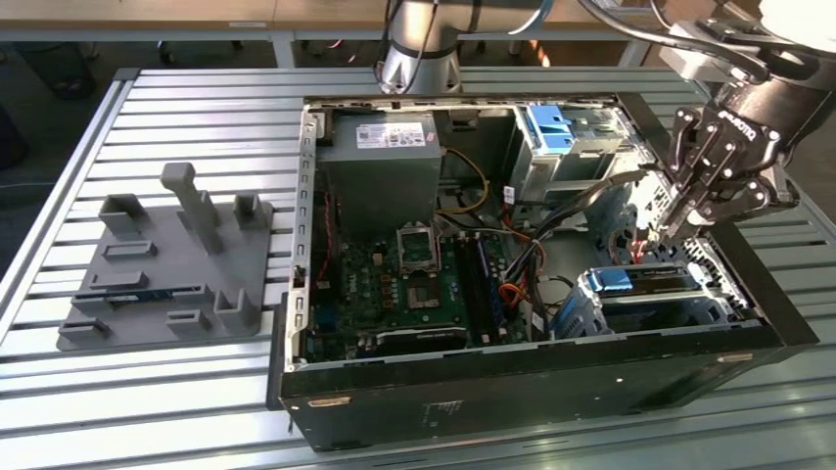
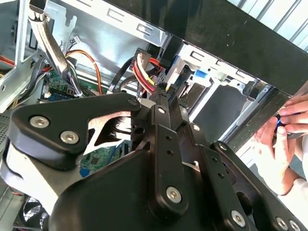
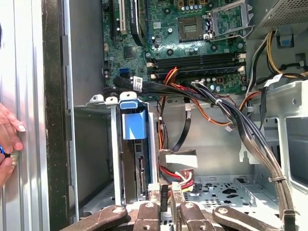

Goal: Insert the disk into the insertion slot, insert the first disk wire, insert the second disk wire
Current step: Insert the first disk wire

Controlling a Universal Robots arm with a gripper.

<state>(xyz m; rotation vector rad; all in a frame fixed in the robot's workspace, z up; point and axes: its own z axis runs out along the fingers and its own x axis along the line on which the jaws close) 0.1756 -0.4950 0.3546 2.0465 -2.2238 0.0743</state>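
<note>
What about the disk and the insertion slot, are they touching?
Touching. In the first wrist view the disk sits inside the insertion slot, its blue frame against the cage rail.

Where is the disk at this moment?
The disk sits in the insertion slot, toward the exterior view's right, inside the computer case, just under the gripper.

Disk (image 1: pixel 643 282) in insertion slot (image 1: pixel 679 311) (gripper (image 1: pixel 660 233) near)

Grey slatted table (image 1: pixel 170 98), wooden benchtop (image 1: pixel 131 12) — behind it
</note>
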